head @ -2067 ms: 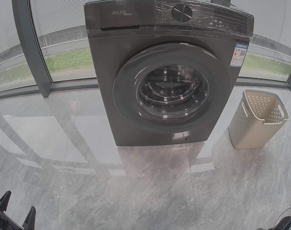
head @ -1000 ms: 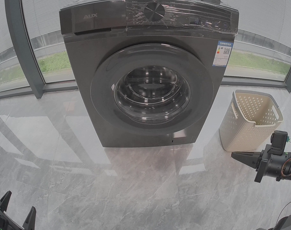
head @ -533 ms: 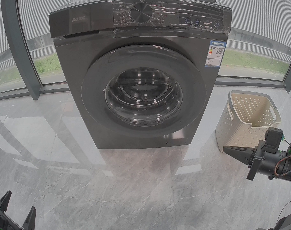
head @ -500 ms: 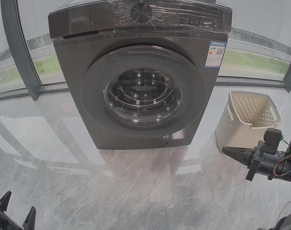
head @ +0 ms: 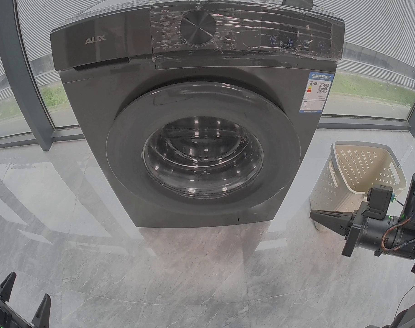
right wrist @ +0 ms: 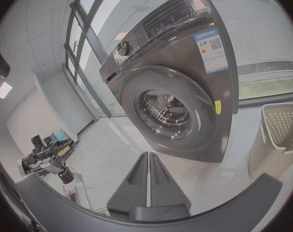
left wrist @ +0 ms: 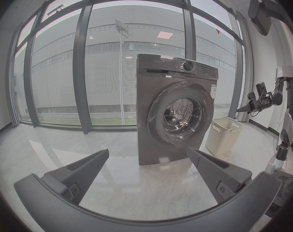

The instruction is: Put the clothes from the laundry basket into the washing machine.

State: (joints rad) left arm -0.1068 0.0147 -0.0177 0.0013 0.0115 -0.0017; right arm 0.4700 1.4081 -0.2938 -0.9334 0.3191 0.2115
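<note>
A grey front-loading washing machine stands straight ahead with its round glass door closed; it also shows as the washing machine and the washing machine. To its right on the floor stands a cream perforated laundry basket, seen too as the basket and the basket; no clothes show inside it. My right gripper is shut, held level in front of the basket and pointing toward the machine. My left gripper is open, low at the near left, far from both.
Tall windows with dark frames run behind the machine. The glossy grey tiled floor is open between me and the machine.
The camera has moved closer, so the machine looks larger. My right arm has come into view beside the basket and drifted slightly left and down.
</note>
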